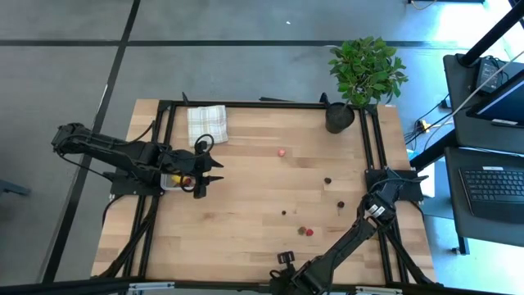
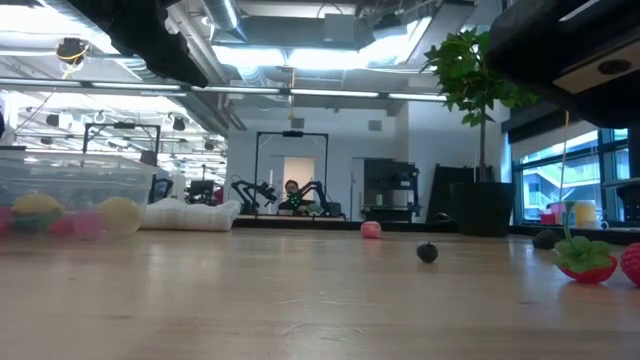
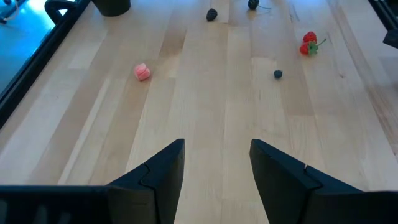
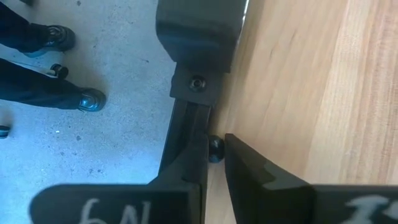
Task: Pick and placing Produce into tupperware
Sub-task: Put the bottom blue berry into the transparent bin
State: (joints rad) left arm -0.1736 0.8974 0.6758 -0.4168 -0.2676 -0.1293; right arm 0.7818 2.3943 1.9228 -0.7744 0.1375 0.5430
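Note:
The clear tupperware (image 1: pixel 170 182) stands near the table's left edge, with yellow and red pieces inside; in the low view the tupperware (image 2: pixel 70 190) shows two yellow pieces and some pink ones. My left gripper (image 1: pixel 214 173) hovers just right of it, open and empty (image 3: pixel 217 146). Loose produce lies on the wood: a pink piece (image 1: pixel 281 152), dark cherry-like ones (image 1: pixel 327 180) (image 1: pixel 339 205) (image 1: pixel 284 212) and two strawberries (image 1: pixel 305 232). My right gripper (image 1: pixel 391 187) waits folded at the table's near edge, its fingers (image 4: pixel 249 168) close together.
A folded checked cloth (image 1: pixel 206 124) lies beyond the tupperware near the far edge. A potted plant (image 1: pixel 339 117) stands at the far right corner. Black frame rails (image 1: pixel 155 164) run along the table's sides. Shoes of a person (image 4: pixel 87 99) show on the floor beyond the near edge.

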